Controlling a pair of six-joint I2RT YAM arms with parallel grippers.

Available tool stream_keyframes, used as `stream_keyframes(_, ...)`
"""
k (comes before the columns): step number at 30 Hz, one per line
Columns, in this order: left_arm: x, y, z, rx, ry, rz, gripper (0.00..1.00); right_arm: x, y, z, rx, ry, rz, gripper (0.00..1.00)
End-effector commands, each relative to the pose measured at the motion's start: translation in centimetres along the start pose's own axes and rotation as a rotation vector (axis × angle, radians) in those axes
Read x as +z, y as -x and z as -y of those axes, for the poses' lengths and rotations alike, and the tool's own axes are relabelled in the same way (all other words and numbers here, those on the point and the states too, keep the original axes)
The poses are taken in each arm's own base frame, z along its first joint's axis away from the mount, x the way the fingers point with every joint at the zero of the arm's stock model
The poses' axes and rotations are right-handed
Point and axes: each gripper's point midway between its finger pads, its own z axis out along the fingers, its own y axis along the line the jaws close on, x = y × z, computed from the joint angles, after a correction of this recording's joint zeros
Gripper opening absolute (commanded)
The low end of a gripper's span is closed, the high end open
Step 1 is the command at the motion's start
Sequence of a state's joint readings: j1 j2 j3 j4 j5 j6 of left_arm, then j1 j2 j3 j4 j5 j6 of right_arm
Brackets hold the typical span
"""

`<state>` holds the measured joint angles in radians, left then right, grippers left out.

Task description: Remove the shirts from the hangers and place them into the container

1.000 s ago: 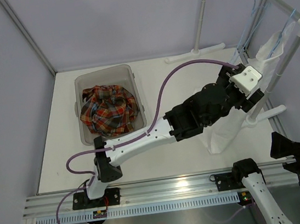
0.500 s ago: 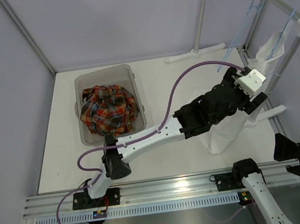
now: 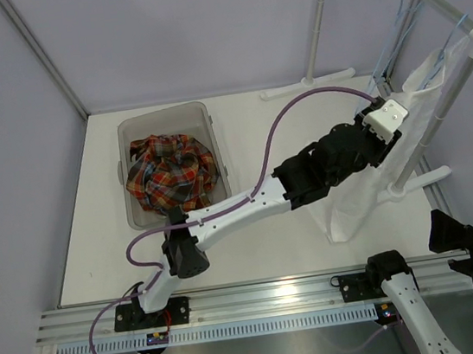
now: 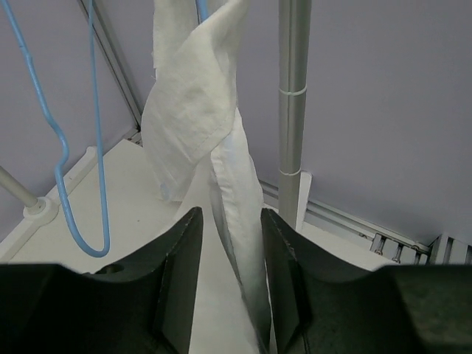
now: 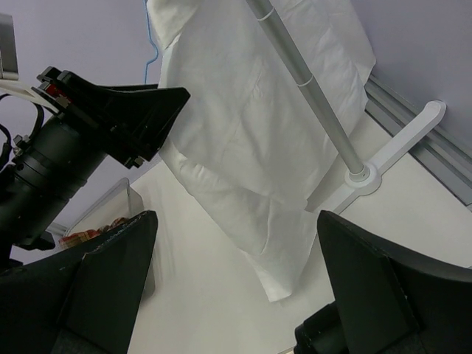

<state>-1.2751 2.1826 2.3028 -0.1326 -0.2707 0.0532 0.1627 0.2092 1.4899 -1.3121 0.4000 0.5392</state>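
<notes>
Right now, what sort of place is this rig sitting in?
Probably a lab robot test cell, not a laundry room: plain lilac wall panels in a metal frame, the left arm bolted to an aluminium rail, and a staged rack pole with a white shirt and a plastic tub.

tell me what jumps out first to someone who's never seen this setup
The left arm lies stretched diagonally across the scene, its left gripper closing around a hanging fold of the white shirt at the rack on the right. Next comes the bright plaid shirt, heaped in the grey container at the back left.
</notes>
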Motion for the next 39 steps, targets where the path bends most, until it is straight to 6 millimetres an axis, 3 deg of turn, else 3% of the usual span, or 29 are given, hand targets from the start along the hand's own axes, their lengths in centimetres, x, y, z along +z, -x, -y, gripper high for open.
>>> stream_keyframes(1,0.3,3.0,-0.9,-0.052,-0.029,0.1,0.4,0.0,0.4,-0.1,-0.014,0.02,0.02,0.99)
stream_keyframes(8,1.4,3.2,-1.6,-0.106,-0.074,0.131,0.26,-0.2,0.7,0.1,-0.025,0.013,0.035,0.99)
stream_keyframes(15,1.0,5.1,-1.7,-0.101,-0.09,0.188,0.0,0.1,0.4,0.1,-0.031,0.016,0.031,0.99)
stream_keyframes(29,-2.6,11.3,-0.9,-0.096,-0.184,0.345,0.0,-0.1,0.7,0.1,-0.044,0.022,0.041,1.0)
stream_keyframes(39,-4.9,14.9,-4.0,-0.077,-0.106,0.404,0.0,-0.1,0.9,-0.3,-0.049,0.037,0.039,1.0)
